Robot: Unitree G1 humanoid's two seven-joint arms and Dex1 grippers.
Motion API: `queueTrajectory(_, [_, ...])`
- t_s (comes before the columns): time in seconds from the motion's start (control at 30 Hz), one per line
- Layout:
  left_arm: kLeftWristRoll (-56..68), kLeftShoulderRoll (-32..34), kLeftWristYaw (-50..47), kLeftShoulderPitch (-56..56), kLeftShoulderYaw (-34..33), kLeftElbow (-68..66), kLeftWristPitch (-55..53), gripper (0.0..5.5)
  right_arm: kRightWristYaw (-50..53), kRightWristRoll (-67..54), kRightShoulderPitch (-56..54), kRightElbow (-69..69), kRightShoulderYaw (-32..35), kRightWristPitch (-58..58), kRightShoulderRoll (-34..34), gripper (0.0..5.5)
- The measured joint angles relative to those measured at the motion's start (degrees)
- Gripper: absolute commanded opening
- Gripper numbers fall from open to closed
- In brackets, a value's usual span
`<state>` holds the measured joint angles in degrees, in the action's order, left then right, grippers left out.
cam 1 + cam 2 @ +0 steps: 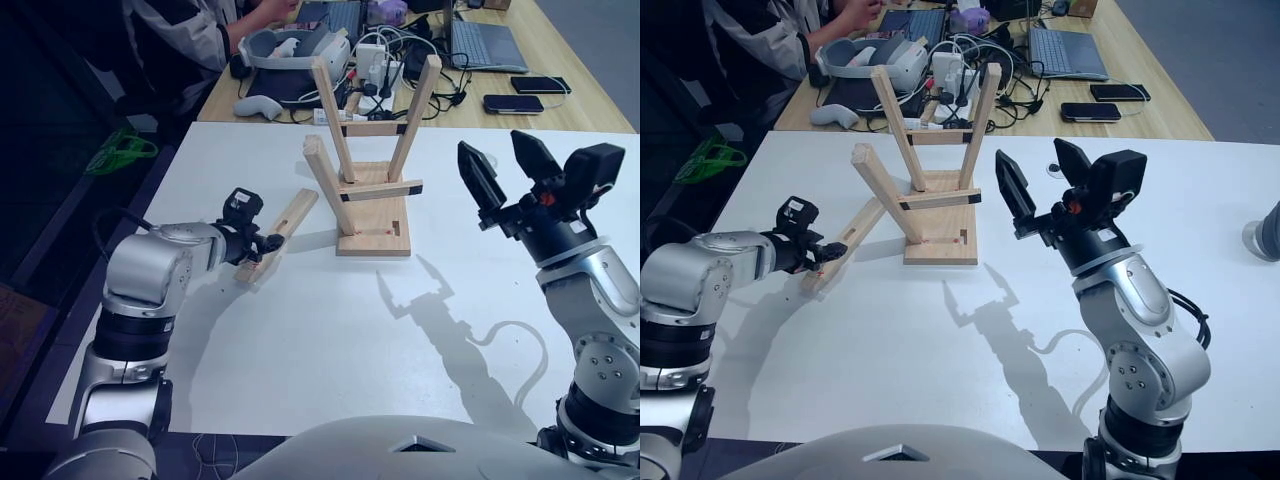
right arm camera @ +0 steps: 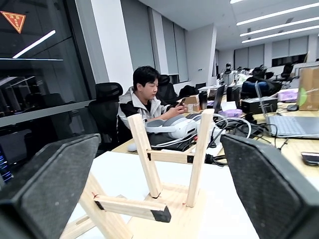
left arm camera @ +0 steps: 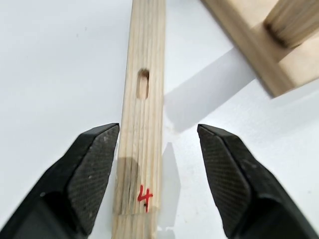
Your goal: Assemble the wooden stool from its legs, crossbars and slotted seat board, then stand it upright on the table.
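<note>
You're working on a white table (image 1: 330, 350), with a cluttered wooden desk (image 1: 570, 60) behind it carrying a laptop (image 1: 480, 40), a phone (image 1: 540, 84) and a headset (image 1: 285, 45).

The stool sits upside down mid-table. Its seat board (image 1: 385, 238) lies flat with three legs (image 1: 333, 120) standing in it, two joined by a crossbar and the third holding a crossbar whose far end is free. The fourth leg (image 3: 144, 99) lies loose on the table to the stool's left, its far end near the board's edge and its slot (image 3: 143, 83) facing up.

Your left gripper (image 3: 158, 130) is partly open and straddles that leg near its marked end. The leg sits off-centre, hard by one finger (image 3: 94, 164) and apart from the other. Your right gripper (image 1: 492, 145) is spread and holds nothing, raised to the right of the stool.

The step looks to be picking up the last leg:
- Centre the jaws over the wood before you close, or the leg will likely skid sideways.
- Grip square across the grain.
- Note which way the slot faces, since it probably has to meet a crossbar end.
- Use the right gripper to steady the board while you seat the leg.

A red handwritten "4" (image 3: 145, 197) marks the leg's near end; I can read no other writing.
</note>
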<state>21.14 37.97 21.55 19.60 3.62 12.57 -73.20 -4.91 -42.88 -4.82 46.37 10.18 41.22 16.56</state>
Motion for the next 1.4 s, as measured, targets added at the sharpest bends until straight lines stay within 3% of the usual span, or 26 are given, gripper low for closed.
queueTrajectory(0.17, [-1.5,-0.1,1.3,-0.6,1.6,-4.3,4.3,3.49,0.1,-0.8,0.0,0.0,-0.3,0.7,0.3,4.54])
queueTrajectory(0.53, [-3.1,-1.3,2.8,-2.4,3.5,-8.2,5.3,3.49,1.5,-3.8,-0.2,0.2,-0.4,3.1,2.3,4.54])
queueTrajectory(0.9, [-4.6,-3.8,1.5,-2.9,2.0,-9.3,7.8,2.04,3.5,-6.9,-2.0,0.4,-0.3,5.2,4.2,4.54])
queueTrajectory(1.23, [-6.0,-6.9,1.2,-1.1,3.1,-12.1,11.6,2.03,8.1,-0.5,-1.2,-0.2,-2.0,4.5,4.1,4.54])
queueTrajectory(1.4, [-9.4,-9.8,-5.4,3.7,-1.0,-13.5,16.6,2.03,10.6,8.1,-6.7,-7.2,-3.3,1.9,3.3,4.54])
